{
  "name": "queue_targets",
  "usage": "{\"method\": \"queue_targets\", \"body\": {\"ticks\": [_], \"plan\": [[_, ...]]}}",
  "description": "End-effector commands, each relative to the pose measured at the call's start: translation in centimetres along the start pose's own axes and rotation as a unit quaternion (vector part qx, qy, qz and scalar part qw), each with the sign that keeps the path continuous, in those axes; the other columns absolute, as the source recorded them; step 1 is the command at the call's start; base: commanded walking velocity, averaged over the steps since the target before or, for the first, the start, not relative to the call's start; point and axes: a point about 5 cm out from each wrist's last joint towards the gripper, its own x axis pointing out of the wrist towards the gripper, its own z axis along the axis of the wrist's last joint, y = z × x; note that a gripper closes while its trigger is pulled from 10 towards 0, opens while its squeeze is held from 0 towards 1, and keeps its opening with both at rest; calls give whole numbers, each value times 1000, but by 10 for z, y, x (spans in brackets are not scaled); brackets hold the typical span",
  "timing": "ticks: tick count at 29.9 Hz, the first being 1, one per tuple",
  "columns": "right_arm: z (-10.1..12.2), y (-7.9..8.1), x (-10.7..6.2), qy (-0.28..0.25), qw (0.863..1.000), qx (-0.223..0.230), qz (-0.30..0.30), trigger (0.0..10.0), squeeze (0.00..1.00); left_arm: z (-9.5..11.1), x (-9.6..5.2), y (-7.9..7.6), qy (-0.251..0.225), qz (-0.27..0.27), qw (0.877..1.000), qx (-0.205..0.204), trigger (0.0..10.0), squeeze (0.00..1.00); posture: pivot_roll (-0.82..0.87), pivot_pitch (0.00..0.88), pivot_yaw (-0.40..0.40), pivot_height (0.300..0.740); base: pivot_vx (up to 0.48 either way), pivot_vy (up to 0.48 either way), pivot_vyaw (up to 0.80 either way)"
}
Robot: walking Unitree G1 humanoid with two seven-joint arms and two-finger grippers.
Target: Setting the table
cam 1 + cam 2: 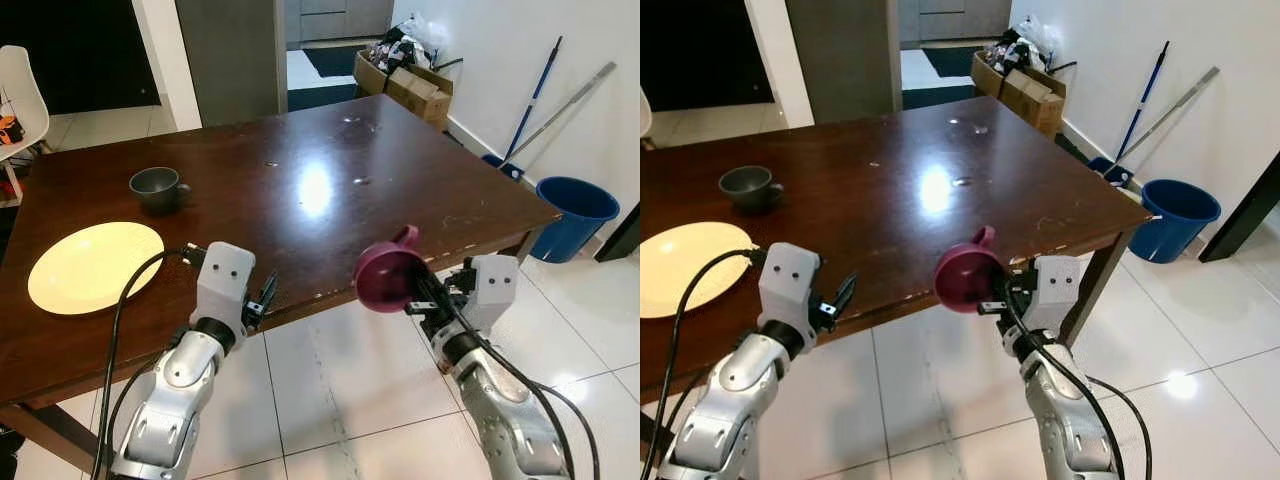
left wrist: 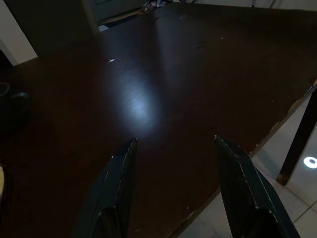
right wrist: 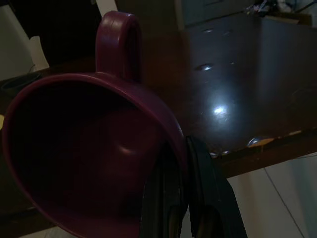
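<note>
Maroon cup held off the worktop's near edge.
Right pincer pinches its rim; left pincer hovers spread, holding nothing.

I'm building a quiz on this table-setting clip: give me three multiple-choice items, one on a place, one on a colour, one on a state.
1. Where is the yellow plate?
A. on the table's left part
B. on the floor
C. in the blue bucket

2. What colour is the cup in the right hand?
A. white
B. maroon
C. green

3. How is the left hand?
A. shut on a spoon
B. open, holding nothing
C. shut on the grey cup

Answers:
1 A, it lies on the table near the grey cup.
2 B, dark purplish red.
3 B, its fingers stand apart over the wood.
</note>
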Motion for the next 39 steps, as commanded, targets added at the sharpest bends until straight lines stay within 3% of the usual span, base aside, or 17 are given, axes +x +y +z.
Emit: {"method": "queue_targets", "body": {"ticks": [1, 29, 33, 36, 39], "plan": [[0, -1, 1, -4, 1000, -2, -5, 10000, 0, -6, -1, 0, 10, 3, 1000, 6, 10000, 0, -37, 12, 72, 740, 409, 0, 0], [-6, -4, 2, -2, 1000, -22, -15, 10000, 0, -1, 2, 0, -6, 5, 1000, -2, 10000, 0, -36, 4, 78, 740, 478, 0, 0], [-8, 5, 1, 13, 998, -42, 44, 10000, 0, 3, -4, 0, -21, -23, 999, -20, 10000, 0, -35, 2, 78, 740, 0, 0, 0], [-8, 4, 1, 13, 998, -43, 43, 10000, 0, 2, -7, 0, -21, -36, 999, -22, 10000, 0, -33, 3, 75, 740, 0, 0, 0], [-5, -7, 2, 8, 998, -61, 14, 10000, 0, 1, -15, 6, -14, -60, 998, -24, 10000, 0, -28, 4, 74, 740, 0, 0, 0]]}}
